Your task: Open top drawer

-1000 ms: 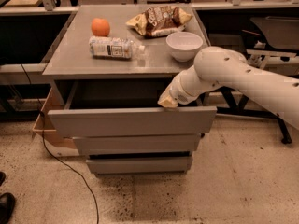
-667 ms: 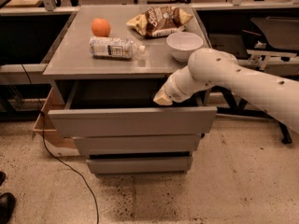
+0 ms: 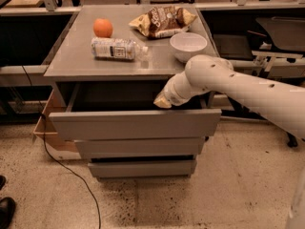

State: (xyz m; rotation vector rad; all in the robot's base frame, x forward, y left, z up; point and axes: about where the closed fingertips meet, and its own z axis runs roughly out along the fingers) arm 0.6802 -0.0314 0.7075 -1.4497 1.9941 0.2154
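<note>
The top drawer [image 3: 133,124] stands pulled out from under the grey surface [image 3: 71,63], its dark interior showing behind the flat front panel. The pincer [image 3: 163,101] sits over the drawer's opening, right of centre, just behind the panel's top edge. Whether it is clenched or released cannot be told.

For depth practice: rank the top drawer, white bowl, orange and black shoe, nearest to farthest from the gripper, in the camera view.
The gripper hangs at the drawer's front rim, right of centre.
1. top drawer, directly under it.
2. white bowl, tabletop right.
3. orange, tabletop back left.
4. black shoe, floor, far left.
</note>
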